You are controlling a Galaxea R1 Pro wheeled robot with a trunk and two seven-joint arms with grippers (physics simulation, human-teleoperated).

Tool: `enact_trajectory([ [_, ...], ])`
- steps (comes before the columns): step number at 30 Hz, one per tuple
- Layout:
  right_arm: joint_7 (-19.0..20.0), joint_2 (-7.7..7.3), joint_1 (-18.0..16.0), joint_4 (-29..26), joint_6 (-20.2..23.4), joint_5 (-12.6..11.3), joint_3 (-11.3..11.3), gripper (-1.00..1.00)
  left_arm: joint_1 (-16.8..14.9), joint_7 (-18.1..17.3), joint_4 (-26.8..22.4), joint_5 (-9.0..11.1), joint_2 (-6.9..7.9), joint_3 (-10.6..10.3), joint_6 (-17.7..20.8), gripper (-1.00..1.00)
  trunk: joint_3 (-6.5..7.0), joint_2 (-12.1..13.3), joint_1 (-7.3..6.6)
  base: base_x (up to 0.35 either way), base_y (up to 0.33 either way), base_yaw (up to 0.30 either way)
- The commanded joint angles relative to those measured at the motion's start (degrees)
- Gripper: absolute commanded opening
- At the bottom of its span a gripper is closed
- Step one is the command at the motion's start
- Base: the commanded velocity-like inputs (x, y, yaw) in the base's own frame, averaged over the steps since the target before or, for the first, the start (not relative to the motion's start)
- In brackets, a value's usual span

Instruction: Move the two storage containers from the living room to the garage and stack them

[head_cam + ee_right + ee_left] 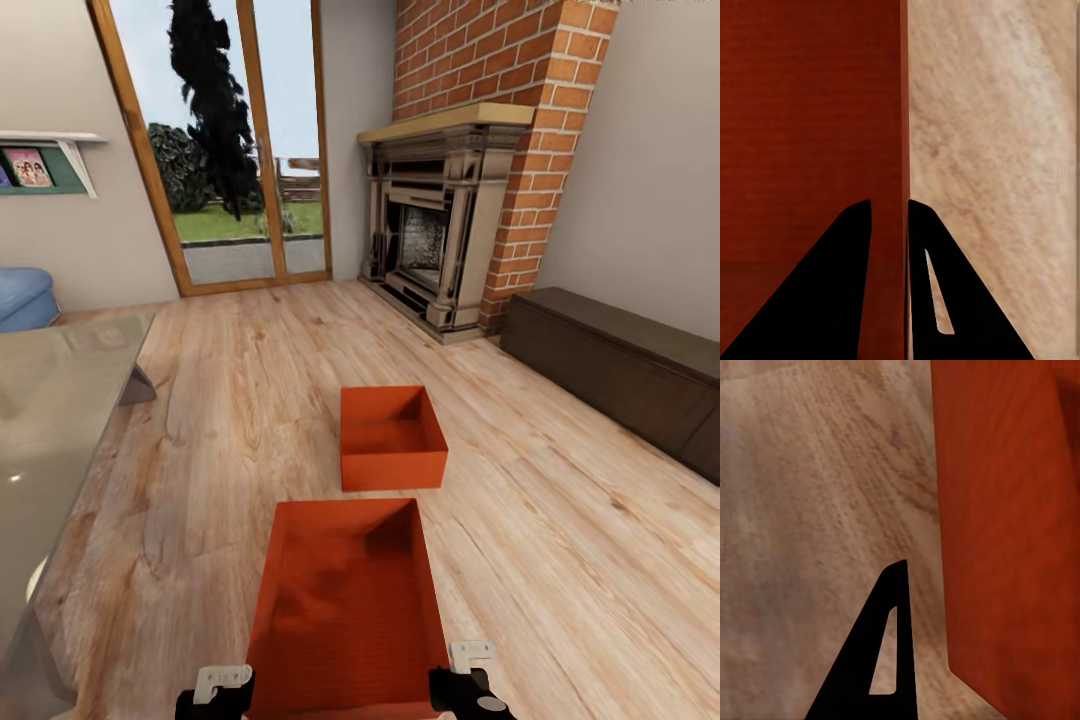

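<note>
Nearby, orange-red open-top bin [345, 610], thin straight walls

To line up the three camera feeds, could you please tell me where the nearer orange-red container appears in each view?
Head view: nearer container at bottom centre, between the left tool and the right tool.
Left wrist view: its outer wall beside one dark finger.
Right wrist view: its wall edge runs between the two fingers.
Shared landmark: the light wood-plank floor.
</note>
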Motion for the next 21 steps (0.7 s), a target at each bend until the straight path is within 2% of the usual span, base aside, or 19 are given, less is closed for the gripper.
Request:
enact_trajectory([
  [1, -0.4, 0.0, 0.0, 0.0, -0.2, 0.1, -0.3, -1.0, 0.0, 0.0, 0.1, 0.2, 0.01, 0.4, -0.2, -1.0, 0.14, 0.4, -0.24, 0.0, 0.0, 0.0],
  [6, -0.4, 0.0, 0.0, 0.0, -0.2, 0.1, -0.3, -1.0, 0.0, 0.0, 0.0, 0.2, 0.01, 0.4, -0.2, -1.0, 0.14, 0.4, -0.24, 0.0, 0.0, 0.0],
  [21, -0.4, 0.0, 0.0, 0.0, -0.2, 0.1, -0.3, -1.0, 0.0, 0.0, 0.0, 0.2, 0.01, 0.4, -0.2, -1.0, 2.83, 6.4, -3.53, 0.0, 0.0, 0.0],
])
